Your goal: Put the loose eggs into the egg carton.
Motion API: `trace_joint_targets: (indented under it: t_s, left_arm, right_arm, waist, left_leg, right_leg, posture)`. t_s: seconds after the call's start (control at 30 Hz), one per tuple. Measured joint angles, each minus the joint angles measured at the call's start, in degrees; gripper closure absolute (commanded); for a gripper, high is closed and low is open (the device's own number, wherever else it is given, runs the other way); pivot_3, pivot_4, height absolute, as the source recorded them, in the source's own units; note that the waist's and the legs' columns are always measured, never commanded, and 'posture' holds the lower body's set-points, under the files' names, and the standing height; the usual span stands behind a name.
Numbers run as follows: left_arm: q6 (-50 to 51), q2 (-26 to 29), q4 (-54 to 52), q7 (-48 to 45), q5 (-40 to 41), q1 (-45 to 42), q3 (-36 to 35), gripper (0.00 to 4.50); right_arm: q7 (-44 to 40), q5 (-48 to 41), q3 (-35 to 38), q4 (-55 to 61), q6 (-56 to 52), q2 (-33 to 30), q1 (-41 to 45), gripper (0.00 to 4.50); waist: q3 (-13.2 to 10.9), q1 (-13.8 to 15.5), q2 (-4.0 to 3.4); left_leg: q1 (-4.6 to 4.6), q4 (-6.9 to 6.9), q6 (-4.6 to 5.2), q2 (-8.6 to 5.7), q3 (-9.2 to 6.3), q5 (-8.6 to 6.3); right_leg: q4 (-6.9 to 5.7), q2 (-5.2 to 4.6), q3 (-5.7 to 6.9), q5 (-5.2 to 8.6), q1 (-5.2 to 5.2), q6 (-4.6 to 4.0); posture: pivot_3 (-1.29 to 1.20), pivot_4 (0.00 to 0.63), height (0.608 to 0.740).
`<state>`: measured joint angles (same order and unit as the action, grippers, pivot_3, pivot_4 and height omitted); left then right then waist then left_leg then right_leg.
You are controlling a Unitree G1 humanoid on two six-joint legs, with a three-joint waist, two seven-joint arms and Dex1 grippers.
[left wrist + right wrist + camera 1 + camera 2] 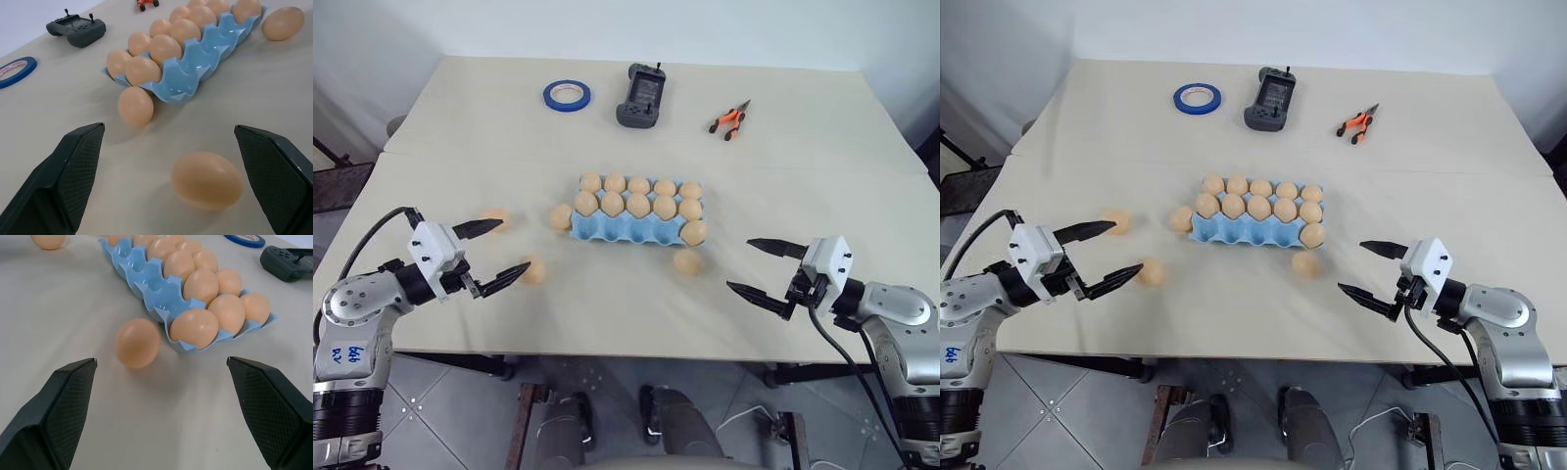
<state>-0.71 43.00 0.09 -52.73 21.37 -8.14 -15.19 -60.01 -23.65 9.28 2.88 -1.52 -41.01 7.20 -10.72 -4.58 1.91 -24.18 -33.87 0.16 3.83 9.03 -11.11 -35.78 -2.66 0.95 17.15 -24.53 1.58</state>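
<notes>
The light-blue egg carton [607,231] lies mid-table, its two far rows full and one egg in the near row's right end cup. Several loose eggs lie around it: one [494,217] far left, one [534,270] near left, one [562,216] touching the carton's left end, one [686,261] at its near right corner. My left gripper [513,246] is open and empty, hovering just left of the near-left egg [207,180]. Right of the carton my right gripper [740,264] is open and empty, facing the corner egg [137,342].
At the table's far side lie a blue tape ring [567,95], a black handheld controller [641,96] and orange-handled pliers [729,119]. The table's near edge [626,351] runs just below both grippers.
</notes>
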Motion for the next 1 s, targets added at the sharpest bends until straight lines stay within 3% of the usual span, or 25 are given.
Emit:
trace_joint_targets:
  t_s: [0.27, 0.67, 1.0]
  left_arm:
    - [2.46, -0.45, -2.04, -3.02, 2.51, 0.30, 1.23, 0.00]
    - [0.80, -4.34, -3.69, -8.56, 1.47, -5.81, 11.66, 0.00]
    - [0.95, -5.06, -1.65, -8.71, 1.15, -7.53, 11.87, 0.00]
  right_arm:
    - [1.79, -1.05, 0.44, 0.49, -2.31, 1.05, -0.25, 0.03]
    - [1.64, -1.09, 2.59, 1.36, -4.66, -0.68, -6.72, 0.03]
    - [10.42, 3.55, -7.56, 4.91, -11.59, 7.48, 2.20, 0.03]
  waist:
    - [0.00, 0.19, 0.00]
    - [0.00, 1.36, 0.00]
    - [0.00, 1.37, 0.00]
  left_leg:
    - [0.01, -0.03, 0.00, 0.00, -0.01, 0.01]
    - [0.02, -0.30, 0.09, -0.01, -0.01, 0.03]
    - [-0.01, -0.48, 0.10, 0.00, -0.06, 0.07]
  right_leg:
    - [-0.10, 0.00, 0.01, -0.04, 0.00, 0.07]
    - [-0.19, 0.06, -0.03, -0.06, 0.09, 0.11]
    - [-0.26, 0.07, -0.05, -0.04, 0.09, 0.04]
  posture:
    - [0.00, 0.150, 0.740]
    - [0.00, 0.150, 0.740]
    - [0.00, 0.150, 0.740]
